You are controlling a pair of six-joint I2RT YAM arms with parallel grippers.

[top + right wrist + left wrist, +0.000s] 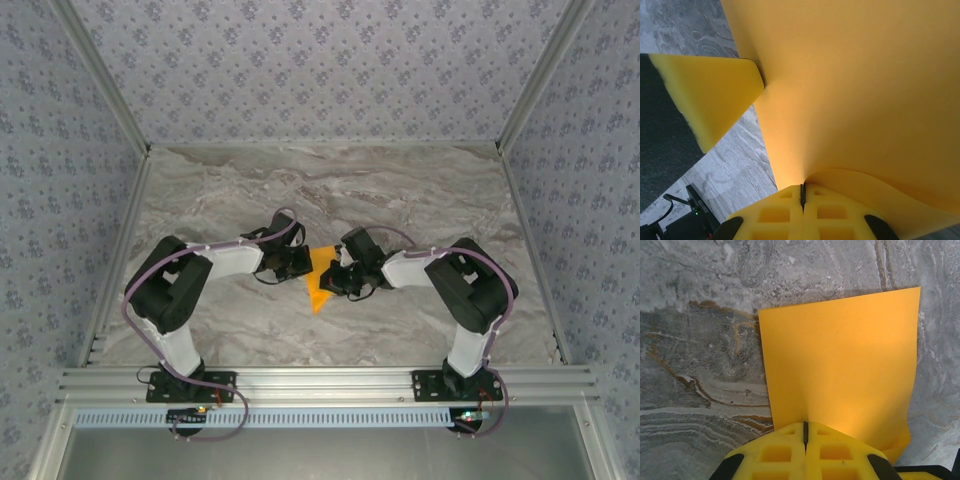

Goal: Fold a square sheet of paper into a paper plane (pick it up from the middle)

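The square sheet of paper point(318, 287) is bright orange and sits mid-table between both grippers, showing from above as a small triangle with its tip toward the near edge. My left gripper point(304, 264) is shut on its left side. In the left wrist view the sheet point(840, 355) spreads flat away from the closed left gripper point(805, 425). My right gripper point(336, 278) is shut on the right side. In the right wrist view the paper point(855, 90) curls up out of the shut right gripper point(802, 189), with a left finger point(710, 95) close by. The paper plane is not made yet.
The grey marbled table point(330, 190) runs wide behind and beside the arms. Patterned walls with aluminium frame posts point(525, 95) close in three sides. An aluminium rail point(320, 382) carrying the arm bases lines the near edge.
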